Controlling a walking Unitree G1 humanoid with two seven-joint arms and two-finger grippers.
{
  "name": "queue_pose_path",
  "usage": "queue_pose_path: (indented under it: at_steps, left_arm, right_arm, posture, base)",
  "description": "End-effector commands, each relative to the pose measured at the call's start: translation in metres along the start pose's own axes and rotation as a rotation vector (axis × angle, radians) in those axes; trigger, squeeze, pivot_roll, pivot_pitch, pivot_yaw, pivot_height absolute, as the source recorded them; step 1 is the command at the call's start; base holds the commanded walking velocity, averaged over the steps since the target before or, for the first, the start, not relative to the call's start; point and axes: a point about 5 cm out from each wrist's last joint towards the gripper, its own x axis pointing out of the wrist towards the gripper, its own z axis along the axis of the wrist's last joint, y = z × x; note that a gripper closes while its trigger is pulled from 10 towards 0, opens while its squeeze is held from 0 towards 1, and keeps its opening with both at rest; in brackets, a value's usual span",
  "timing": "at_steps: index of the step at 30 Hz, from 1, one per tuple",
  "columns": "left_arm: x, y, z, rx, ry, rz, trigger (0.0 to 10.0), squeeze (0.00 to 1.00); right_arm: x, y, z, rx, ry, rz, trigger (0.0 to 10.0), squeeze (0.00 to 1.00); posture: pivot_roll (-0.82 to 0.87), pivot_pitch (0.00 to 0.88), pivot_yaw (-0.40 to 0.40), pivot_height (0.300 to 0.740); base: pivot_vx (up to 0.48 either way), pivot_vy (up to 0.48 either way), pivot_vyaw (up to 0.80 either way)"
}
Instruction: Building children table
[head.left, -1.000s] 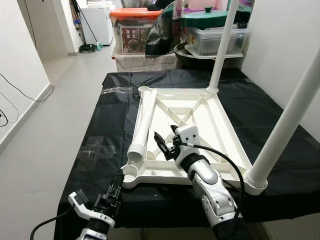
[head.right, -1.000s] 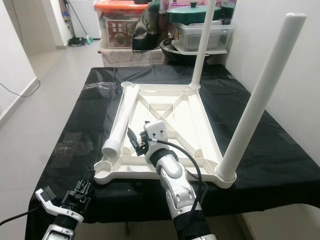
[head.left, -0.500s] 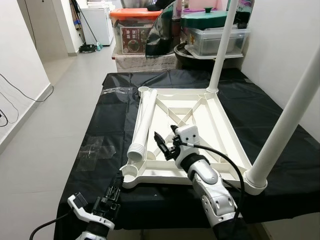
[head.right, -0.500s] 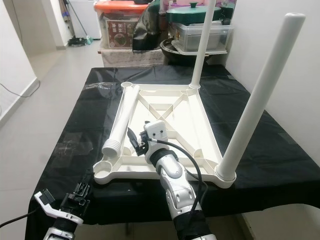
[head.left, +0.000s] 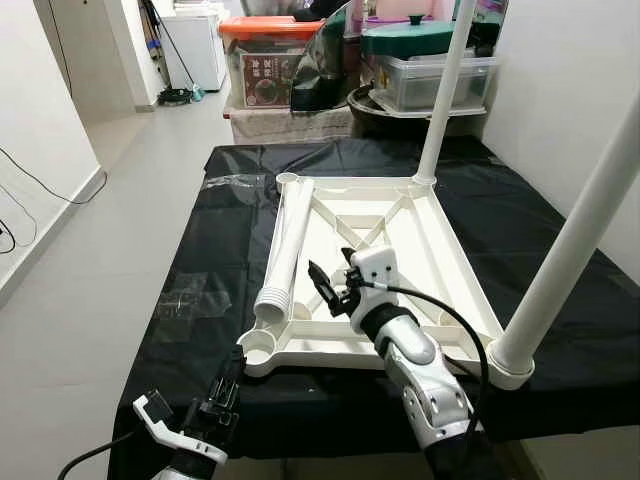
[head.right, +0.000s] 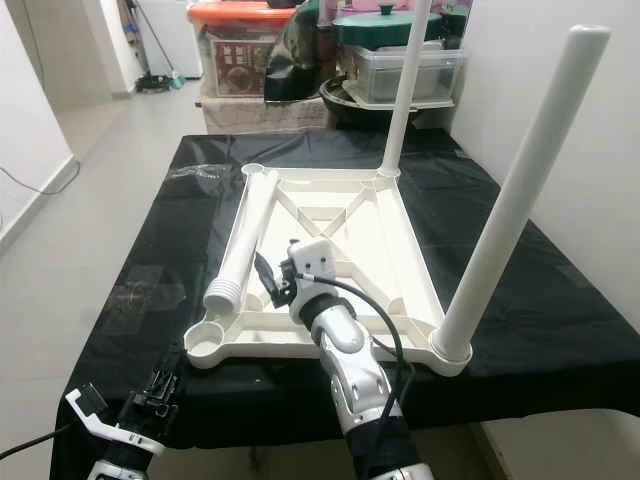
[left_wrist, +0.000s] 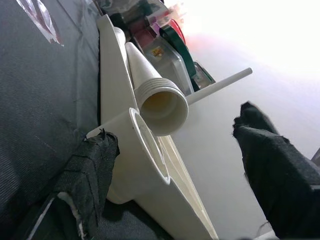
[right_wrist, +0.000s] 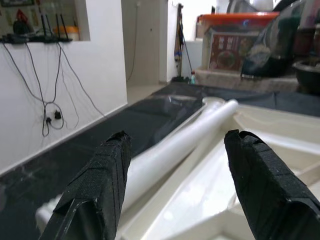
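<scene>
Your white tabletop (head.left: 400, 215) lies upside down on the black-covered table (head.left: 560, 250), two legs already standing up from its right-hand corners. The loose leg (head.left: 285, 250) rests along its left rail. Your right gripper (head.left: 328, 290) hovers beside the leg's ribbed end, fingers spread, holding nothing. Your left gripper (head.left: 222, 385) sits spread and empty below the near left corner socket (head.left: 258, 347). Storage boxes (head.left: 275, 60) crowd the far end.

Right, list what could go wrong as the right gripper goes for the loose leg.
1. The loose white plastic table leg lies unsecured along the upturned white tabletop frame; a glancing touch from the open right gripper may roll it onto the black cloth.
2. The right arm's black cable loops near the tall fitted white leg, so a wide swing might snag it.
3. The left gripper sits low by the frame's empty corner socket and could nudge it.
</scene>
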Motion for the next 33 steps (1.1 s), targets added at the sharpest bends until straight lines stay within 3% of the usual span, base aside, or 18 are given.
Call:
queue_pose_path:
  at_steps: [1, 33]
  left_arm:
    - [0.0251, -0.0943, 0.0749, 1.350, -0.235, 0.372, 10.0, 0.00]
    - [0.0242, -0.0923, 0.0757, 1.351, -0.234, 0.359, 10.0, 0.00]
  right_arm:
    - [0.0004, 0.0013, -0.0008, 0.017, -0.004, 0.001, 10.0, 0.00]
    - [0.0029, 0.0034, -0.0006, 0.017, -0.009, 0.009, 10.0, 0.00]
  posture:
    - [0.07, 0.000, 0.000, 0.740]
    - [0.07, 0.000, -0.021, 0.740]
  base:
    - [0.000, 0.000, 0.00]
    - [0.000, 0.000, 0.00]
